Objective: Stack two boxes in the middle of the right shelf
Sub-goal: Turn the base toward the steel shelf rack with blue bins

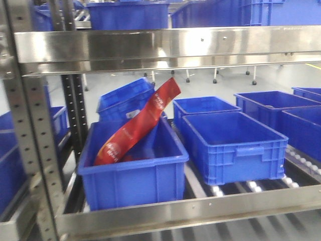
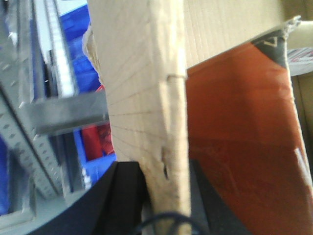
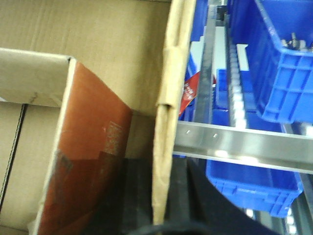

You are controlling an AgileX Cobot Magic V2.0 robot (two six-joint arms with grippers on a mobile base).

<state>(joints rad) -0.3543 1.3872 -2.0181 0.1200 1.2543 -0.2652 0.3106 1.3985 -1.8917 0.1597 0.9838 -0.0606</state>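
A: Jaws on the left gripper: what are they doing?

B: They're clamping a wall of the cardboard box, with one black finger pressing on each face. The right gripper is pinching a cardboard wall the same way.

A: Are both holding the same box?

B: I can't tell for sure. A rust-coloured panel is showing inside it in both wrist views.

A: Where is the box hanging relative to the shelf?

B: It's hanging close in front of it. A steel rail is running past the box edge, and blue bins are sitting on rollers beyond. In the nearest bin a red packet is standing tilted, its top poking above the rim.
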